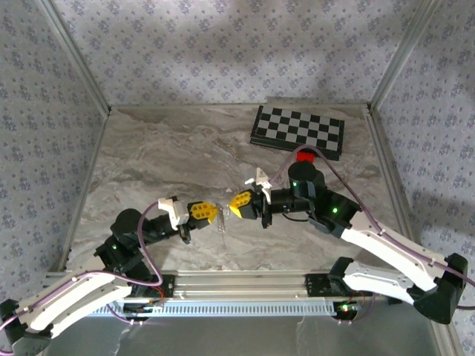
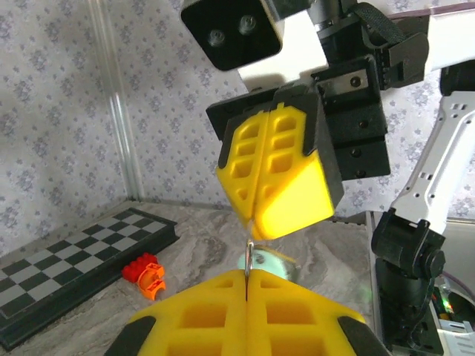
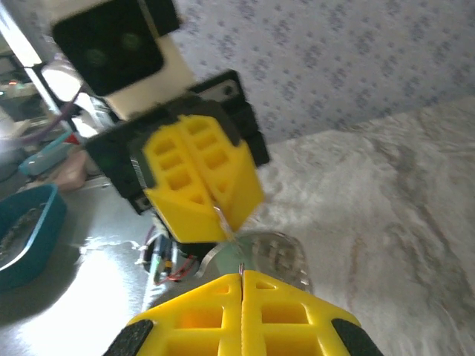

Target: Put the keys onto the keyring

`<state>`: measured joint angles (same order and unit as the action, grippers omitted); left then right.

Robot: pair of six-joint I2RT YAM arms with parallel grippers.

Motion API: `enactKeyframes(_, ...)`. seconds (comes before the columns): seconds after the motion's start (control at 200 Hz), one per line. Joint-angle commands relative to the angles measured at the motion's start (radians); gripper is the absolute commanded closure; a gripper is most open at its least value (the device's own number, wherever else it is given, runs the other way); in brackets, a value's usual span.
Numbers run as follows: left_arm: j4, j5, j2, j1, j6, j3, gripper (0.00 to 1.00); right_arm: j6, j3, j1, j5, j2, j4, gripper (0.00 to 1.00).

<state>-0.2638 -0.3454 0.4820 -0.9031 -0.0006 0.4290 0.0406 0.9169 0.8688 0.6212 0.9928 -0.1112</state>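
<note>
From above, we see the left gripper and right gripper meeting tip to tip just below the middle of the frame. Both are pinched shut. The keyring hangs in the narrow gap between them, its thin chain trailing down toward the table; the left tip is nearer.

From the left wrist, our own pads at the bottom edge are closed on a thin upright sliver of metal. The keyring lies just behind, directly under the right gripper's closed tip in the frame's centre.

From the right wrist, the pads at the bottom edge are closed too, with a sliver at their seam, and the keyring sits just above them, right of centre. We cannot tell which gripper actually grips it, nor pick out the key
</note>
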Motion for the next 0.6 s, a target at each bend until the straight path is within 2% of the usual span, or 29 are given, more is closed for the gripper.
enactKeyframes(0.0,0.041,0.099,0.007,0.006,0.016,0.052,1.00,0.051,-0.015,-0.039,-0.160,0.005,-0.093,1.00)
enactKeyframes(0.105,0.088,0.207,-0.001,0.006,0.020,0.042,1.00,0.086,-0.041,-0.056,-0.297,0.044,-0.187,1.00)
enactKeyframes(0.205,0.097,0.268,-0.016,0.006,0.021,0.028,1.00,0.128,-0.077,-0.056,-0.351,0.102,-0.251,1.00)
enactKeyframes(0.345,0.092,0.296,-0.020,0.007,0.026,0.014,1.00,0.190,-0.170,-0.053,-0.408,0.162,-0.242,1.00)
enactKeyframes(0.595,0.070,0.292,-0.002,0.009,0.037,-0.009,1.00,0.268,-0.280,-0.080,-0.414,0.277,-0.165,1.00)
